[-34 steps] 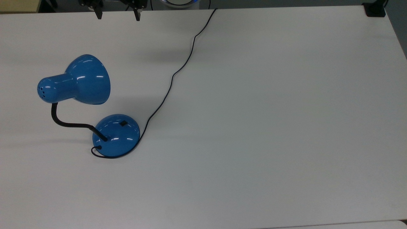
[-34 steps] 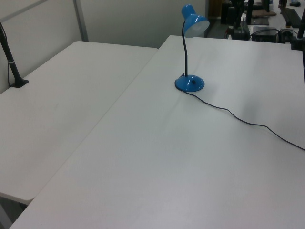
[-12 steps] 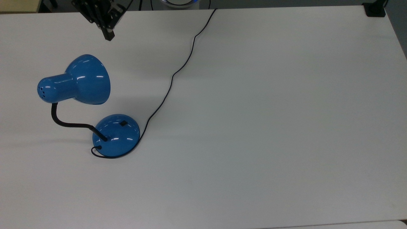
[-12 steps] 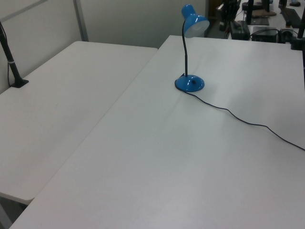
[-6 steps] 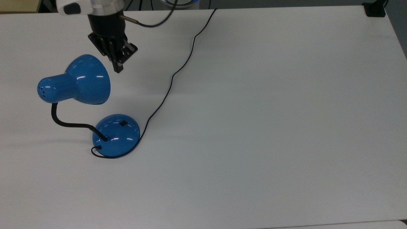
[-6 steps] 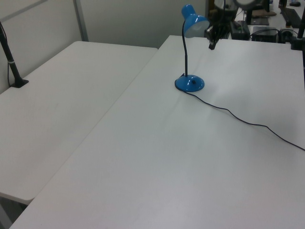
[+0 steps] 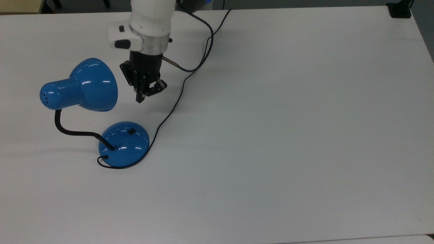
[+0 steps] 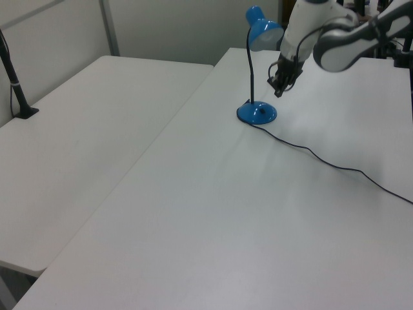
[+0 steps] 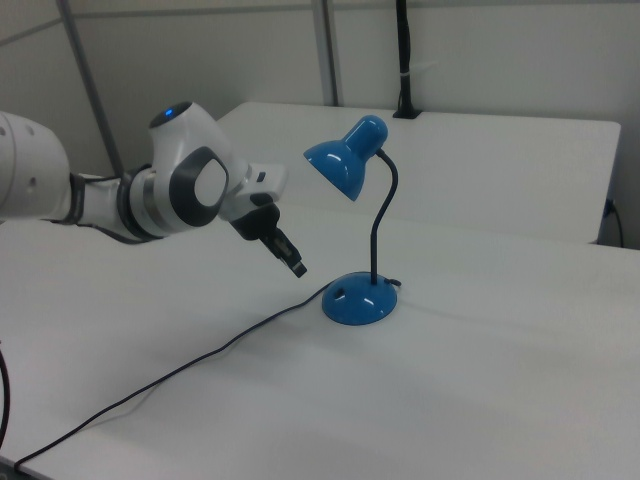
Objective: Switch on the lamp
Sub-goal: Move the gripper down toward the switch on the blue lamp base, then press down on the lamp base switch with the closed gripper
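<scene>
Blue and glossy, the lamp [image 7: 123, 144] stands on the white table [image 7: 288, 135], toward the top view's left, its domed base sitting flat and its bell shade [image 7: 91, 85] held out on a black bent neck [image 7: 69, 130]. No glow comes from the shade, so I judge it not yet switched on. A thin black cord [image 7: 176, 98] runs from the base off toward the far edge of the table.

The gripper [image 7: 144, 96] hangs in the air just beside the shade's rim, touching nothing, its two fingers drawn close together with nothing between them. It tilts downward and points toward the base.

What matters for the press is where the small black switch [image 7: 131, 131] lies from the fingertips: in the top view it sits on the upper slope of the dome, lower in the picture than the gripper and a little to the top view's left. In the right view the gripper [image 9: 297, 267] is to the right view's left of the base [image 9: 358, 298] and clearly higher, with open air between them. The shade overhangs close by, so I reckon the descent has to slip past its rim.
</scene>
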Available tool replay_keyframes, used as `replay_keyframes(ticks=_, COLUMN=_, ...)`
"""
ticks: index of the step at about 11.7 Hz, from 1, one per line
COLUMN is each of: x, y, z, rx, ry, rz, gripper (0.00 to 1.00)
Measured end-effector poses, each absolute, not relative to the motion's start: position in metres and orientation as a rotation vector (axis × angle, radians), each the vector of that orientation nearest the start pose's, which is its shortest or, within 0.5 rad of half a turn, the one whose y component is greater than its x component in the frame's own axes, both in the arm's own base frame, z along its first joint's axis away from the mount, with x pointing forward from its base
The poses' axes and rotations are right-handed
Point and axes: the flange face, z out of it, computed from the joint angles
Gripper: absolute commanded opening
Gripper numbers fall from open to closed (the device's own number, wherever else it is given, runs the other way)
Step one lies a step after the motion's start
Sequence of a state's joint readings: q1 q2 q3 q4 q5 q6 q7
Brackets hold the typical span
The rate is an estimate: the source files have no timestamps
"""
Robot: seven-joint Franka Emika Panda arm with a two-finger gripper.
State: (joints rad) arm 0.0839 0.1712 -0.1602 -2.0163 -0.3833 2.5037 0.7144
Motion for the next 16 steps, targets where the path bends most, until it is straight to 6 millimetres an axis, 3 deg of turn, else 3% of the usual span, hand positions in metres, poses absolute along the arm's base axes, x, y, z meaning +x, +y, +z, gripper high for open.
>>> replay_keyframes(ticks=2, x=0.618, y=-0.036, z=0.377, rx=-3.165, ry=0.866, rz=-0.698, gripper=0.0)
replay_keyframes(ticks=7, x=0.637, y=-0.041, z=0.348, rx=-3.177, ry=0.929, rz=-0.698, gripper=0.0)
replay_keyframes(ticks=12, x=0.671, y=-0.055, z=0.337, rx=-3.125, ry=1.054, rz=-0.754, gripper=0.0)
replay_keyframes(ticks=16, x=0.679, y=-0.054, z=0.326, rx=-3.143, ry=1.046, rz=-0.759, gripper=0.0)
